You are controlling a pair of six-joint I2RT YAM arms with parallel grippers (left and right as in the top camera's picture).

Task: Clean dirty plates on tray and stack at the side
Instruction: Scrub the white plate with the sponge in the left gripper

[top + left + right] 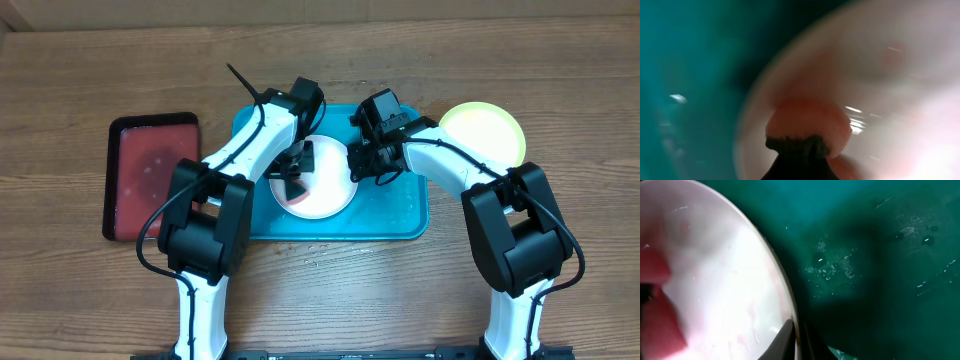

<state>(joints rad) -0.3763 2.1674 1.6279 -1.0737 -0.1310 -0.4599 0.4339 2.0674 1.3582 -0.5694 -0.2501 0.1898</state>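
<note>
White plate (330, 175) sits on the teal tray (400, 212), your right gripper (361, 168) nipping its rim so it can't slide while your left gripper (296, 182) presses a pinched reddish sponge (807, 122) onto it, looks mid-scrub

Overhead is bright and sharp. Left wrist view: blur smears the white plate (900, 75) beyond the left claw (800, 145). Right wrist view: dim, shadow and glints on the tray (880, 255) right of the right claw (797, 340)
</note>
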